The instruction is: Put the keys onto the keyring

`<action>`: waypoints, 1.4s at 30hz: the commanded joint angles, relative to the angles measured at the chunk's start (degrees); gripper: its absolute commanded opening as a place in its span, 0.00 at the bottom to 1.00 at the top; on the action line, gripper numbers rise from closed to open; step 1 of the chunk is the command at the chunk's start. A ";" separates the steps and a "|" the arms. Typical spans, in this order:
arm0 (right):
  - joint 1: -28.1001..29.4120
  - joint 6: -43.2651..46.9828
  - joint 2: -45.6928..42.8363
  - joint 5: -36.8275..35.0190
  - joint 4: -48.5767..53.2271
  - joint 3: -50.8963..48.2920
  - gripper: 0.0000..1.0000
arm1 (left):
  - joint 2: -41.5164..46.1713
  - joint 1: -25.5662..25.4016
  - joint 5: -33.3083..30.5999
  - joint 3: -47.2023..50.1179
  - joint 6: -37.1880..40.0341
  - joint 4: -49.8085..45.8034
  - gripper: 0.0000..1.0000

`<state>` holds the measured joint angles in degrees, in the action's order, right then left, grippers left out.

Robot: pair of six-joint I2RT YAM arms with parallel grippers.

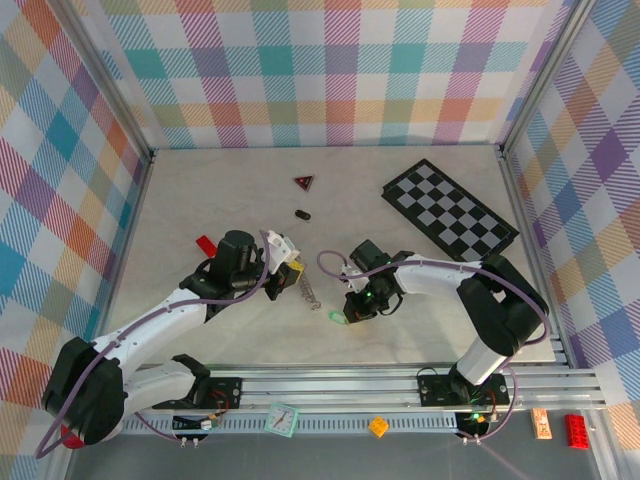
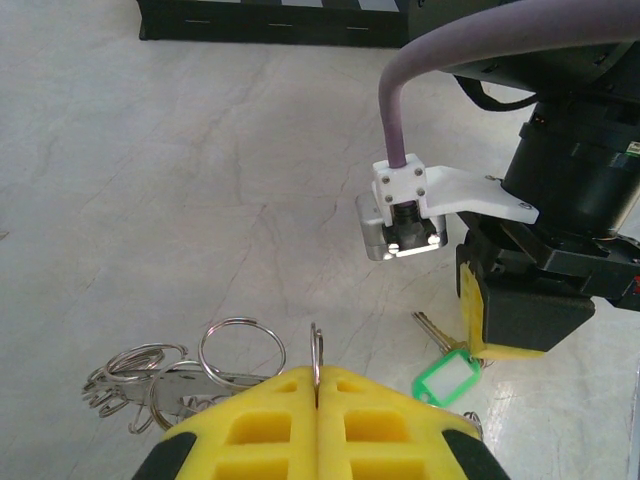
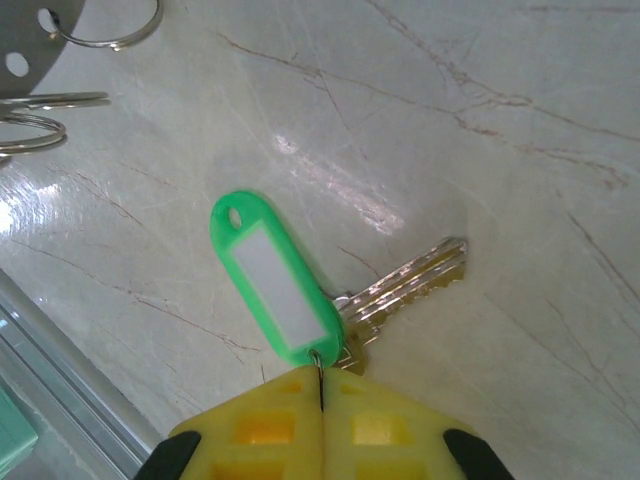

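- The left pincer [image 2: 317, 376] is pinching the keyring [image 2: 316, 340] between its closed yellow fingers, and the keyring is standing upright and edge-on in the left wrist view.
- A bunch of linked rings [image 2: 140, 362] is hanging above the counter [image 1: 200, 190] just left of that pincer, trailing away from the gripped keyring.
- The right pincer [image 3: 321, 374] is closing its fingers tight on a thin wire loop [image 3: 319, 360], which is joining the keys to a green tag [image 3: 275, 290].
- The keys [image 3: 410, 283] are lying flat on the counter, stacked one over the other, with their heads sitting at the pincer's tips and their blades pointing away to the upper right of the right wrist view.
- The tag is resting flat beside the keys, touching them at the loop end and slanting up to the left, with its white label facing up.
- In the top view the two pincers are facing each other near the middle of the counter, close together but not touching, with the rings hanging between them.
- The keys are sitting apart from the keyring, not threaded on it.
- A chequered board [image 1: 450, 210] is lying at the far right, and a dark red triangle [image 1: 303, 182] and a small black oval [image 1: 303, 214] are sitting farther back, well apart from both pincers.
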<state>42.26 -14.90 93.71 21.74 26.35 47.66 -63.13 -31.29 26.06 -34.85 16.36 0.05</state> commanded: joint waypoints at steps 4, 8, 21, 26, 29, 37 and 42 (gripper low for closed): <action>-0.34 1.69 -3.05 -0.52 0.79 0.32 0.00 | 2.07 -0.53 0.45 -1.27 0.79 -0.38 0.00; -0.36 0.44 -7.92 -3.86 -3.46 -1.70 0.00 | 2.45 -0.53 1.22 -0.70 -0.42 0.75 0.00; -0.34 2.71 -25.13 -15.14 -19.30 -8.45 0.00 | 3.63 -0.61 4.94 0.40 -1.59 4.09 0.00; -0.34 8.06 -28.87 -11.73 -24.36 -8.97 0.00 | 3.48 -0.86 5.65 0.28 -3.19 5.01 0.00; -0.32 11.98 -29.43 -8.08 -26.17 -8.82 0.00 | 3.37 -1.26 5.68 0.02 -6.16 5.84 0.00; 0.52 18.21 -28.82 -0.82 -29.46 -8.06 0.00 | 3.19 -3.46 4.62 -0.57 -7.39 3.25 0.00; 1.50 19.55 -27.50 -0.55 -29.77 -6.45 0.00 | 2.30 -4.43 3.82 -0.92 -8.94 3.21 0.00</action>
<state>43.00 2.00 65.34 18.79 -0.99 39.40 -60.75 -34.89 29.43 -34.70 9.15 2.50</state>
